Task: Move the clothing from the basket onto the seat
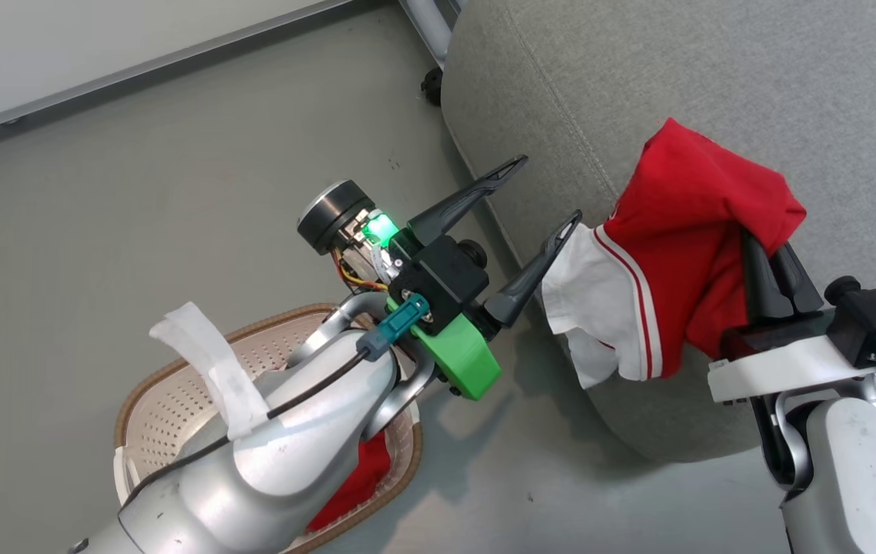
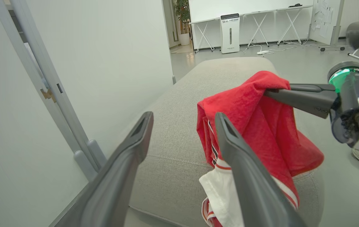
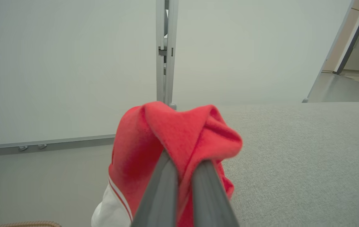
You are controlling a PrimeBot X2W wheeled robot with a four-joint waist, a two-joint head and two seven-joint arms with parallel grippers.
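Bright, even light — soft shadows on the floor (image 1: 499,454), wrist views bowed at the edges.

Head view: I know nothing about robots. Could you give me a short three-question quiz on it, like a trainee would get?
1. True or false: the right fingers are shut on the red garment.
2. What colour is the cloth lying in the basket? A blue, B red, C green.
3. Fill in: the left fingers stand ____ and hold nothing.

Key: 1 true; 2 B; 3 open.
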